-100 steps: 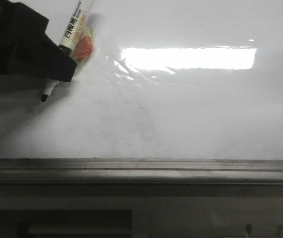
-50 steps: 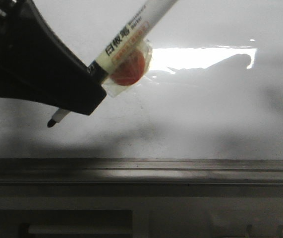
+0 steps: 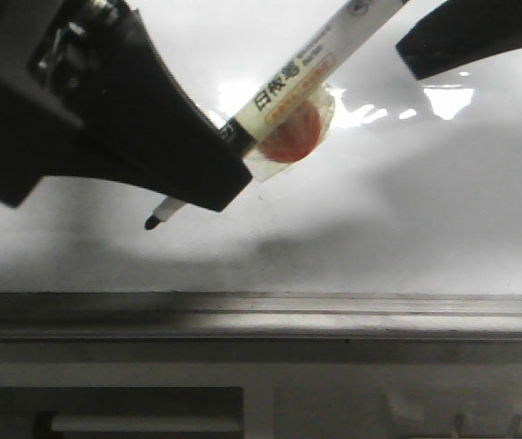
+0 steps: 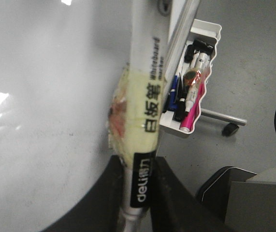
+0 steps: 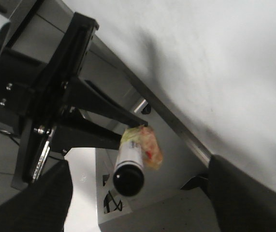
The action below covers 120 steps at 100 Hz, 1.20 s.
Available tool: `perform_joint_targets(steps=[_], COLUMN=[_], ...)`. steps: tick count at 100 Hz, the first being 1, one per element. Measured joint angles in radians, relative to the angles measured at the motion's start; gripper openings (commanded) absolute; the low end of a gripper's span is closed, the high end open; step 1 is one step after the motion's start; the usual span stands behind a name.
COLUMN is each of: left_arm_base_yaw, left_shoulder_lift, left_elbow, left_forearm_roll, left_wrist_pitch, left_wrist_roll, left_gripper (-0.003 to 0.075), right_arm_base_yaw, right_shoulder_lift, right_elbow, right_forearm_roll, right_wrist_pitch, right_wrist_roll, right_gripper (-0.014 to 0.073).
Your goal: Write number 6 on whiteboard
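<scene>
Nothing is written yet: no number 6 shows anywhere on the whiteboard [image 3: 407,229]. Nearest the front camera, the left gripper [image 3: 219,169] clamps a taped whiteboard marker [image 3: 288,87], its black tip [image 3: 154,222] hanging above the grey rail [image 3: 334,306], apparently off the surface. Farther back, the right gripper [image 5: 138,193] has its fingers spread wide, holding nothing. Judging from this, the stroke has not begun; next the right gripper must take the marker from the left.
</scene>
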Motion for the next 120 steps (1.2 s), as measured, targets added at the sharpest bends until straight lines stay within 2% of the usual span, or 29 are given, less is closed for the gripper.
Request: perform_joint_targets(steps=[12, 21, 33, 57, 67, 72, 79, 89, 95, 102, 120], left_arm_base_yaw=[-0.002, -0.004, -0.008, -0.008, -0.008, -0.008, -0.008, -0.008, 0.002, 0.023, 0.131], left_shoulder_lift=[0.014, 0.017, 0.017, 0.017, 0.017, 0.017, 0.017, 0.017, 0.015, -0.002, -0.109], left_elbow=[-0.02, -0.02, -0.02, -0.02, -0.02, -0.02, -0.02, -0.02, -0.02, -0.02, -0.02], left_forearm_roll=[0.002, 0.01, 0.016, 0.018, 0.018, 0.015, 0.008, -0.015, -0.044, -0.091, -0.164], left_wrist_pitch=[-0.004, -0.003, -0.007, -0.036, -0.037, -0.037, -0.037, -0.045, -0.047, -0.052, -0.055], left_wrist_roll=[0.0, 0.002, 0.002, 0.002, 0.002, 0.002, 0.002, 0.002, 0.002, 0.002, 0.002], left_gripper=[-0.002, -0.002, -0.002, -0.0019, -0.0008, 0.0035, 0.016, 0.0432, 0.0548, 0.0584, 0.0517], right_arm_base_yaw=[0.039, 0.055, 0.058, 0.058, 0.058, 0.058, 0.058, 0.058, 0.06, 0.06, 0.06], right_shoulder_lift=[0.027, 0.033, 0.035, 0.037, 0.037, 0.037, 0.037, 0.037, 0.031, 0.0, -0.19], right_elbow=[-0.004, -0.004, -0.005, -0.005, -0.005, -0.007, -0.007, -0.007, -0.007, 0.012, 0.122], right_forearm_roll=[0.0, 0.0, 0.0, -0.002, -0.005, -0.006, -0.006, -0.006, -0.006, -0.006, -0.008], right_wrist_pitch=[-0.013, -0.031, -0.037, -0.038, -0.038, -0.038, -0.038, -0.038, -0.043, -0.075, -0.234], right_wrist_roll=[-0.008, -0.022, -0.04, -0.07, -0.081, -0.085, -0.087, -0.098, -0.108, -0.12, -0.126], right_gripper=[0.0509, 0.0411, 0.0216, -0.0063, -0.0062, -0.0062, -0.0062, -0.0062, -0.0061, -0.0061, -0.0062])
